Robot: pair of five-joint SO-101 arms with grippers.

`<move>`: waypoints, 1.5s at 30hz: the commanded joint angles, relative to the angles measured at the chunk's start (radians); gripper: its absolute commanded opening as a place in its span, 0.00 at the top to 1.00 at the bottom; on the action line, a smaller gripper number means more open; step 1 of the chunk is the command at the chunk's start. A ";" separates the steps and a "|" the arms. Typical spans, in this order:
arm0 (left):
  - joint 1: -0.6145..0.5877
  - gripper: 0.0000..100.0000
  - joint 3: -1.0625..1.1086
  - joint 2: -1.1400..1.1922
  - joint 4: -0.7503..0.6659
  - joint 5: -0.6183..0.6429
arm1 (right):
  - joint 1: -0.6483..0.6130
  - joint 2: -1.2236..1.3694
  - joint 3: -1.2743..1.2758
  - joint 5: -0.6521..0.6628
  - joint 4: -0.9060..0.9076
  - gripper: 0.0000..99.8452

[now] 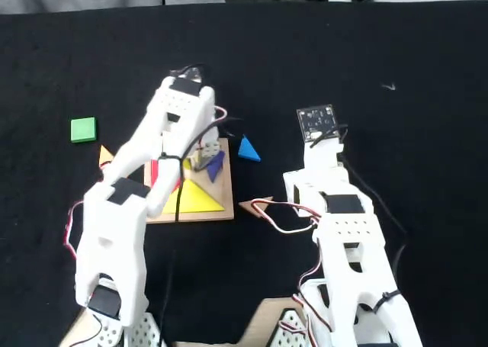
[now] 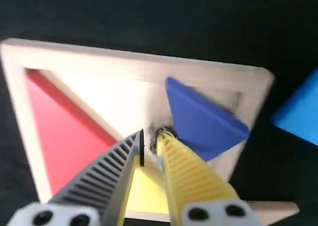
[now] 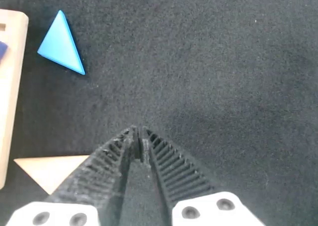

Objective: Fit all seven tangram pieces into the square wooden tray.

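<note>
The square wooden tray (image 1: pixel 226 210) (image 2: pixel 124 62) holds a red triangle (image 2: pixel 59 126) (image 1: pixel 155 171) and a yellow triangle (image 1: pixel 200 198) (image 2: pixel 144 191). A dark blue piece (image 2: pixel 203 119) (image 1: pixel 216 164) lies tilted in a corner, one side up on the rim. My left gripper (image 2: pixel 150 139) (image 1: pixel 200 161) is shut inside the tray, its tip against that piece's edge. A light blue triangle (image 1: pixel 248 149) (image 3: pixel 62 37) and a tan triangle (image 1: pixel 255 207) (image 3: pixel 49 170) lie right of the tray. My right gripper (image 3: pixel 138 136) hangs shut over bare cloth, holding nothing.
A green square (image 1: pixel 84 130) and an orange piece (image 1: pixel 105 155) lie left of the tray. The right arm (image 1: pixel 320 126) stands right of the light blue triangle. Black cloth covers the table (image 1: pixel 366 57), with free room at the back and right.
</note>
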 commanded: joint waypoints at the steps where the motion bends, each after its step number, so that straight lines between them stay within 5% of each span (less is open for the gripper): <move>1: 0.068 0.93 -0.073 -0.018 0.008 0.009 | -0.012 -0.031 -0.039 0.012 -0.023 0.99; 9: 0.079 0.93 -0.067 -0.018 0.031 0.037 | -0.012 -0.031 -0.039 0.012 -0.020 0.99; 17: 0.061 0.93 -0.260 -0.028 0.293 0.032 | -0.012 -0.031 -0.039 0.012 -0.018 0.99; 30: 0.176 0.93 -0.472 0.130 0.032 -0.040 | 0.052 -0.038 -0.047 0.005 -0.023 0.99; 45: 0.128 0.93 -0.618 0.310 0.058 -0.041 | 0.057 -0.038 -0.048 0.005 -0.025 0.99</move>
